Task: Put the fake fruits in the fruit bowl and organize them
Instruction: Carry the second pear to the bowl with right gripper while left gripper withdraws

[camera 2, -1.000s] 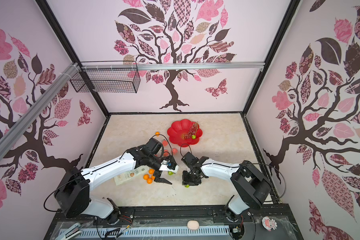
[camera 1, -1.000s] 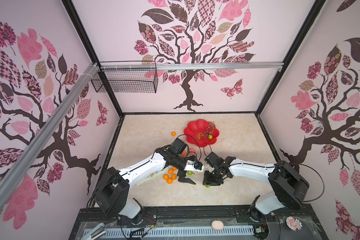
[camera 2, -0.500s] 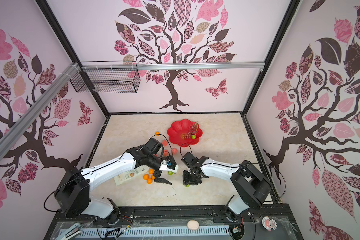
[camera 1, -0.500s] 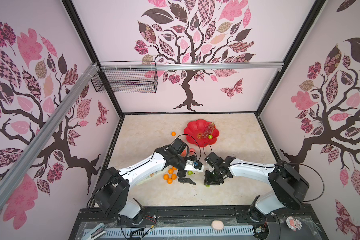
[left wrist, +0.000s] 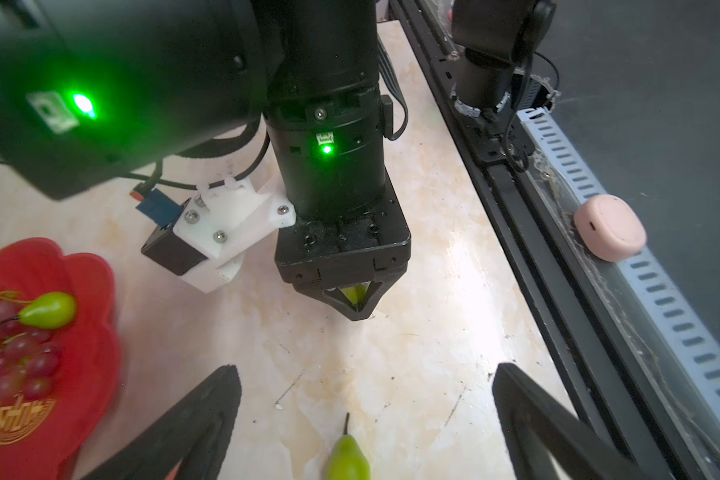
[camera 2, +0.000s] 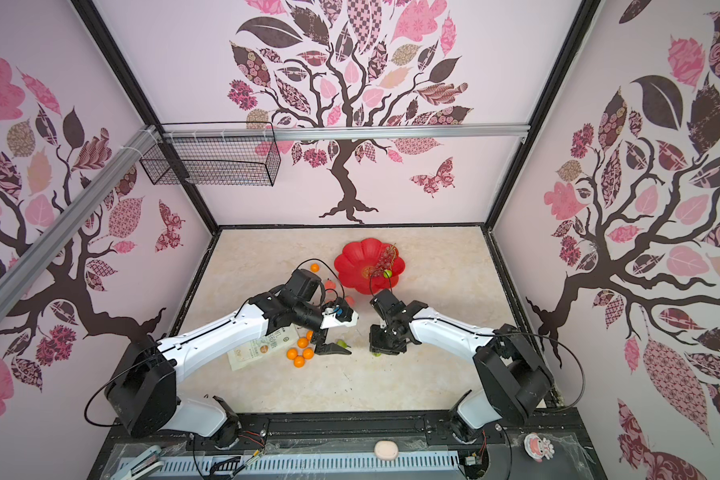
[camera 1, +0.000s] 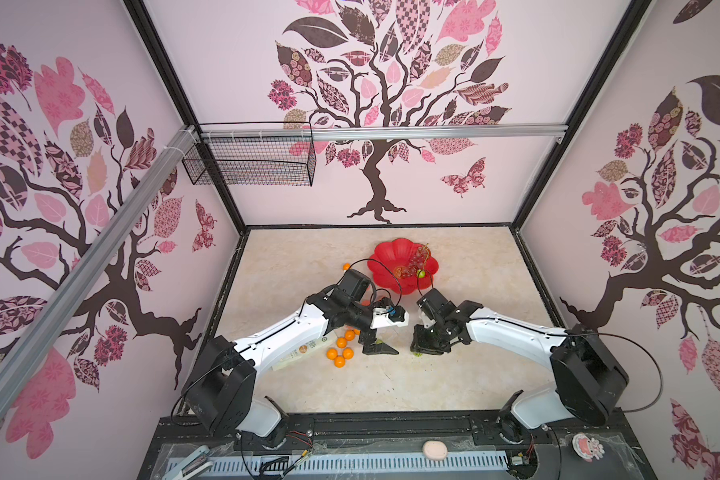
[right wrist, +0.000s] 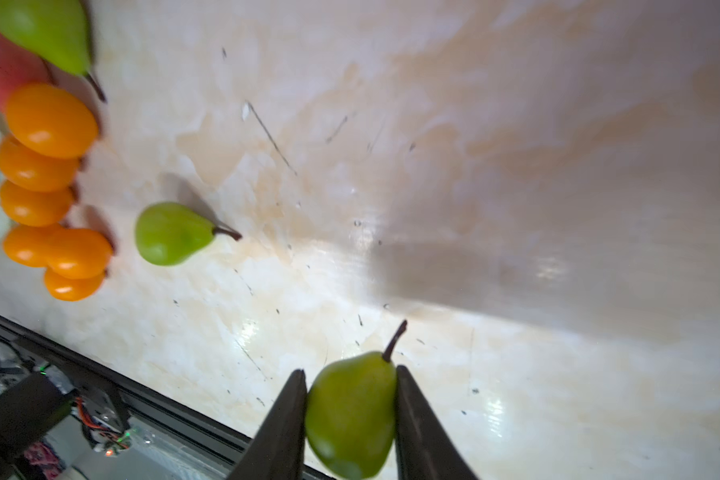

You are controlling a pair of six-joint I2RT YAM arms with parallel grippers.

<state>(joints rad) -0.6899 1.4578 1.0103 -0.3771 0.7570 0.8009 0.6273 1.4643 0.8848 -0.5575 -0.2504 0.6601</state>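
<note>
White pouch, print too small to read. Beige marbled tabletop, pink tree-decal walls. Right gripper clamps a green pear; left gripper spread apart.

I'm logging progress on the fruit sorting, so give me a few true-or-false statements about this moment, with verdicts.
1. The right tool is shut on a green pear. True.
2. The fruit bowl holds nothing. False: a grape bunch and a second pear lie in it.
3. The left tool is shut. False: its jaws stand wide apart, with a loose pear on the table between them.
4. Several oranges lie on the table beside a white pouch. True.
</note>
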